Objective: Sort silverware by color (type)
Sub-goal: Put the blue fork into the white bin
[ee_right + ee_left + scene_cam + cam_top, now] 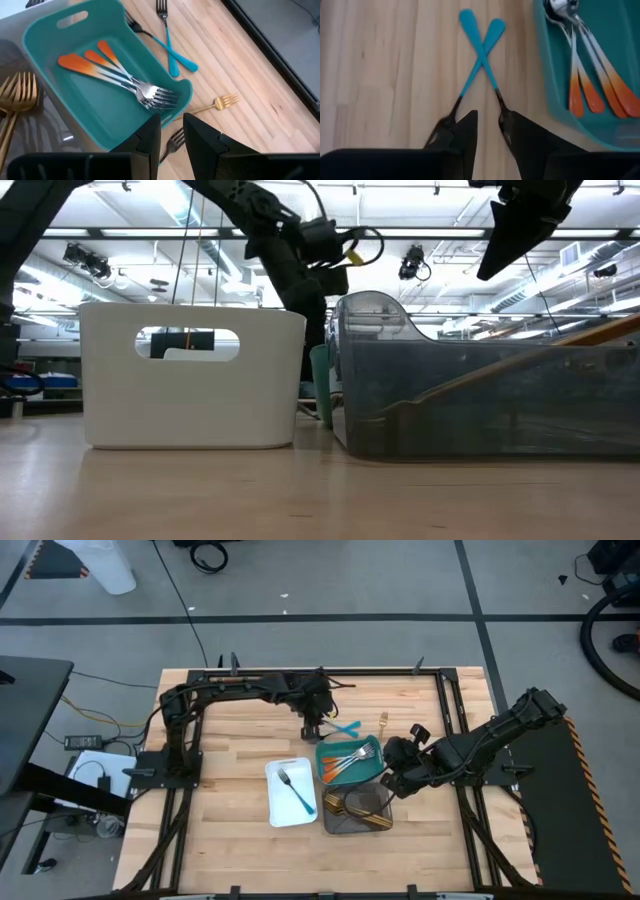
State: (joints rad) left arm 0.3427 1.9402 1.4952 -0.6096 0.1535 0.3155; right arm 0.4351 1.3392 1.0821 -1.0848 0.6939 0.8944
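Left gripper (pixel 487 132), jaws partly open and empty, hovers over two crossed blue-handled forks (pixel 481 60) just beside the teal tray (pixel 372 753). Best bet: clamp one handle only, away from the crossing. Right gripper (pixel 172 131) waits over that tray's other side w/ jaws narrow, empty.

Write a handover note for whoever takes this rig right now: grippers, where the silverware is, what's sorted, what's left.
Left gripper: open, low over two crossed blue-handled forks on the table beside the teal tray.
Right gripper: open, empty, over the teal tray's corner.
Done: orange-handled forks in the teal tray; one blue-handled fork in the white tray; gold forks in the grey tray.
Left: the two crossed blue forks, a gold fork and another blue-handled fork on the table.
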